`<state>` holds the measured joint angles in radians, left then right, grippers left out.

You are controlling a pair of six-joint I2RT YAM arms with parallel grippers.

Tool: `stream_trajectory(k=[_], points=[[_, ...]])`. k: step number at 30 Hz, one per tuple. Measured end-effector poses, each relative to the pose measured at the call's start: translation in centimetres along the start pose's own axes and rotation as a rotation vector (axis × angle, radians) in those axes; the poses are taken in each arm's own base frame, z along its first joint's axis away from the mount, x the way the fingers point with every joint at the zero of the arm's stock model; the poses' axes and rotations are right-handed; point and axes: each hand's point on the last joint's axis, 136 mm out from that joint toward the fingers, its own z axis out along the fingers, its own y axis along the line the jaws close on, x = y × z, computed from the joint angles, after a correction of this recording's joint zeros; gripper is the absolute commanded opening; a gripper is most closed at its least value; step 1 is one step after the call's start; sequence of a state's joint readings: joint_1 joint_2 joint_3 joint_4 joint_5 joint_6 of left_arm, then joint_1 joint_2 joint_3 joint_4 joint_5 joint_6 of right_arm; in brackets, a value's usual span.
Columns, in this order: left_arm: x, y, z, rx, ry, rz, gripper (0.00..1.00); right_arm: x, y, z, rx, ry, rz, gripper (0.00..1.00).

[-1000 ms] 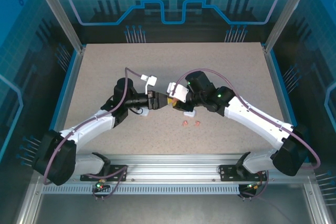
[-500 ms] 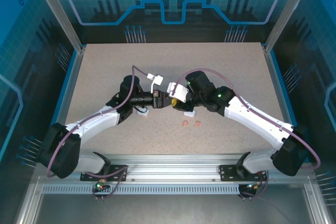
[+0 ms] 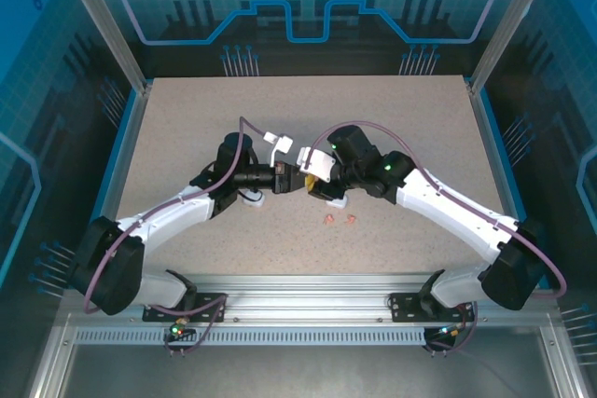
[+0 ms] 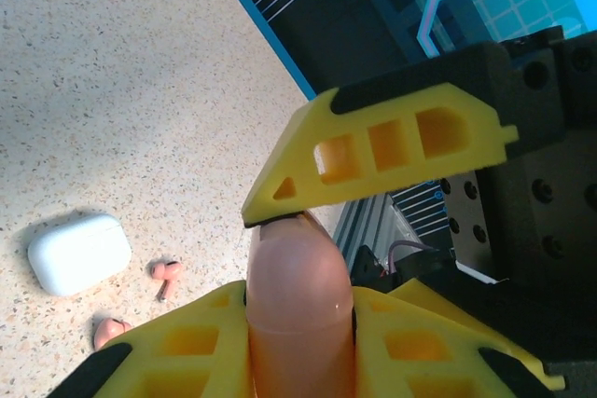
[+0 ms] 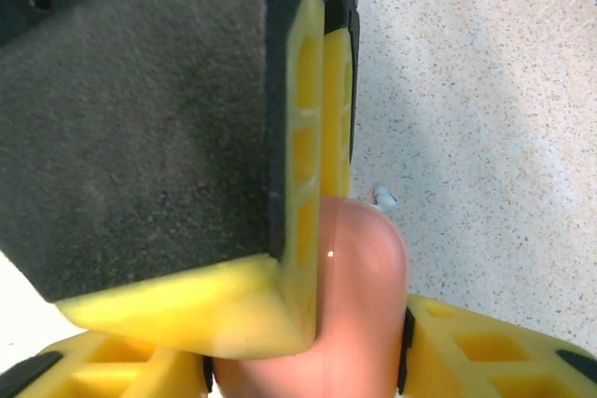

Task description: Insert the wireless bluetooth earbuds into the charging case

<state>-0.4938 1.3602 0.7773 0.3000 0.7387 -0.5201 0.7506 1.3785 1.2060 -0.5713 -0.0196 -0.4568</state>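
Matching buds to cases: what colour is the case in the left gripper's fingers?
Salmon pink. The case shows best in the left wrist view.

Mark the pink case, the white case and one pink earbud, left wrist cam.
pink case (image 4: 298, 309): left wrist view, middle of its rounded body.
white case (image 4: 79, 253): left wrist view, centre of its upper face.
pink earbud (image 4: 167, 271): left wrist view, on its bulb end, right of the white case.
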Motion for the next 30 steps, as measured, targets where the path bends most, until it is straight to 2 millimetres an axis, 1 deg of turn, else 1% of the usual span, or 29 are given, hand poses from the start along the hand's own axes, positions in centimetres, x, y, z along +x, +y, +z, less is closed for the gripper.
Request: stream_trajectory(k=[2, 5, 8, 11, 14, 17, 23, 26, 30], points=[[0.1, -0.3, 0.0, 0.003, 0.001, 0.011, 0.00, 0.1, -0.1, -0.1, -0.011, -0.005, 0.021, 0.68], [-0.2, -1.0, -0.2, 0.008, -0.013, 0.055, 0.00, -0.1, -0.6, -1.1, -0.010, -0.039, 0.056, 0.80], [-1.0, -1.9, -0.9, -0.001, -0.054, 0.118, 0.00, -0.6, -0.9, -3.3, 0.008, -0.116, 0.087, 0.90], [-1.8, -2.7, -1.8, -0.010, -0.105, 0.196, 0.00, -0.9, -0.9, -6.1, 0.034, -0.225, 0.125, 0.99], [-2.0, -3.3, -2.5, -0.019, -0.147, 0.273, 0.00, -0.9, -1.2, -8.3, 0.061, -0.325, 0.166, 1.00], [-2.0, -3.5, -3.0, -0.028, -0.177, 0.342, 0.00, -1.0, -1.4, -9.4, 0.065, -0.392, 0.205, 1.00], [-1.1, -4.7, -3.6, -0.029, -0.209, 0.511, 0.00, -2.1, -1.4, -9.8, 0.037, -0.454, 0.214, 0.99], [-0.8, -5.4, -3.9, -0.020, -0.222, 0.587, 0.00, -2.4, -1.2, -9.5, 0.007, -0.456, 0.213, 0.97], [-0.7, -5.8, -4.1, -0.020, -0.239, 0.661, 0.00, -3.7, -1.4, -9.0, -0.027, -0.460, 0.196, 0.96]])
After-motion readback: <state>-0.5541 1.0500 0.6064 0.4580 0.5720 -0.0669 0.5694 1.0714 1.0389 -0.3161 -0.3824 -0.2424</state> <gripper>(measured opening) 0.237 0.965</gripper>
